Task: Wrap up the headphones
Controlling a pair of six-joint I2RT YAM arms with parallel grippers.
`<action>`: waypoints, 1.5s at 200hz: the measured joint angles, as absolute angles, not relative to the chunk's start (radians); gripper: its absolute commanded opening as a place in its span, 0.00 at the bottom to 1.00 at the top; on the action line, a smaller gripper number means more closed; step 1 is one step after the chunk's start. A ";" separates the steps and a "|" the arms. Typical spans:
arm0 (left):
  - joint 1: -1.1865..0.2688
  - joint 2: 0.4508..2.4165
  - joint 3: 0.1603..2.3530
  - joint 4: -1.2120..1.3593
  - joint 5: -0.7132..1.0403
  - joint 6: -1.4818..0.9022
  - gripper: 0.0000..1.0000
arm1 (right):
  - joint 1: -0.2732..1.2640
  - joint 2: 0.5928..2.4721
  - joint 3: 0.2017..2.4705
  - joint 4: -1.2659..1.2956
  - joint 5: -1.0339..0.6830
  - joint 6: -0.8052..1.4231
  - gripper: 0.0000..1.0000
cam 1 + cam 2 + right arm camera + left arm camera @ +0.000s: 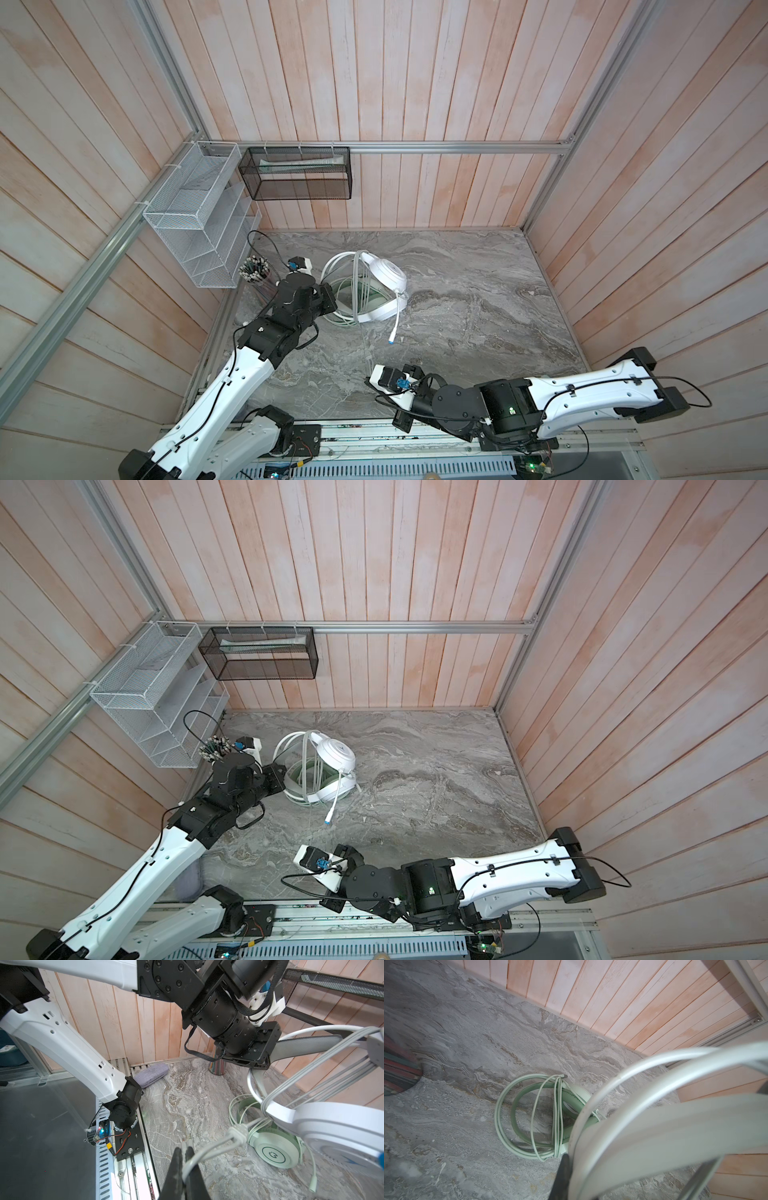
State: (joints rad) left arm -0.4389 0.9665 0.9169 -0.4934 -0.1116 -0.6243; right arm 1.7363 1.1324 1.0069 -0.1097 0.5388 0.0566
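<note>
I am holding the white headset (pixel 386 276) by its headband with the left gripper (pixel 332 301), its fingers clamped on the band, toward the back left of the worktop (pixel 478 299). The headset is standing tilted over the mint headset (pixel 272 1154), which is lying flat on the worktop beneath it with its own cord (pixel 497 1114) coiled in loose loops around its band. Several turns of the white cable (pixel 207 1153) are lying across the white headset's band, and from there the cable is running toward the near edge, where the right gripper (pixel 184 1150) is pinching it, fingers closed on the strand. The white mic boom (pixel 395 324) is sticking out toward the near edge, a blue tip at its end. A cup of pencils (pixel 253 270) is standing just behind the left arm, and a grey case (pixel 151 1074) is lying against the wall by that arm's base.
</note>
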 measured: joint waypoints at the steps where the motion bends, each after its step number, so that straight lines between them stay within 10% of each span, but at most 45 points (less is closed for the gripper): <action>1: -0.439 0.966 0.917 -0.493 -0.112 -0.624 0.00 | 1.736 1.132 1.007 -0.111 0.539 0.054 0.00; 220: -0.715 0.982 0.934 -0.479 -0.527 -0.403 0.00 | 1.319 1.243 1.361 -0.381 0.286 -0.072 0.00; 300: -0.746 0.985 0.933 -0.410 -0.512 -0.334 0.00 | 1.267 1.250 1.454 -0.535 0.452 -0.141 0.00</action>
